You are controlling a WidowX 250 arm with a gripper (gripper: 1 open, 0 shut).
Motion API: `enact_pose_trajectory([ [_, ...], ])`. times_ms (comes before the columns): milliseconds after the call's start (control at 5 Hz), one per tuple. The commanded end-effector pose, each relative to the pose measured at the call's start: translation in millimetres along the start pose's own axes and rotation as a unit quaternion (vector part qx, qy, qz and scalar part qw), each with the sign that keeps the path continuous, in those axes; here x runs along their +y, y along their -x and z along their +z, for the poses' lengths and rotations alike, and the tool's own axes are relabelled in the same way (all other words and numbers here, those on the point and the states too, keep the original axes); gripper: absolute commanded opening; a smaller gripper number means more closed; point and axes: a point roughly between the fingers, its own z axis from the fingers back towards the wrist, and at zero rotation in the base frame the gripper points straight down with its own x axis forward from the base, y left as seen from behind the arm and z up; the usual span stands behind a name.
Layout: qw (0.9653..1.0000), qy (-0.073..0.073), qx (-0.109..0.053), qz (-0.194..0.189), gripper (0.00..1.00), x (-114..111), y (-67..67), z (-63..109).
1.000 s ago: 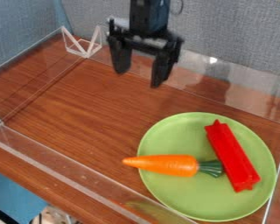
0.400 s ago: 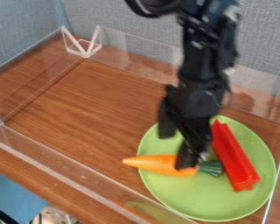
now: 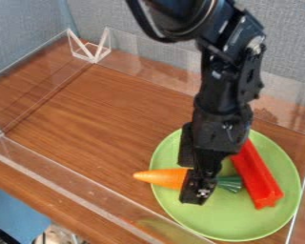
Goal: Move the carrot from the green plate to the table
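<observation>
Claw (image 3: 204,178): black, pointing straight down over the green plate, jaws spread apart; one finger (image 3: 193,188) stands in front of the carrot's middle, the other behind it; whether they touch it cannot be told.
Arm (image 3: 229,91): black, reaching down from the upper edge of the view to the claw.
Carrot (image 3: 155,177): orange, lying on its side on the plate's left part, tip jutting past the rim toward the left; thick upper part hidden by the claw.
Green plate (image 3: 280,220): round, light green, at the near right of the tabletop.
Red block (image 3: 257,173): long, lying on the plate just right of the claw.
Tabletop (image 3: 85,110): brown wood grain, clear walls along its edges.
White corner brace (image 3: 89,44): far left corner, well apart.
</observation>
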Motion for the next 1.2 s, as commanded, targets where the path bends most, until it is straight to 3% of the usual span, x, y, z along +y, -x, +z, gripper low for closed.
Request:
enact_pose_trajectory([
  [0,0.9995,-0.022,-0.023,-0.005,1.00,5.9,7.3,7.5],
  [600,0.9970,-0.024,-0.037,0.063,1.00,18.3,14.5,-1.9],
  [1000,0.9954,-0.018,-0.045,0.083,1.00,18.3,18.1,-25.2],
])
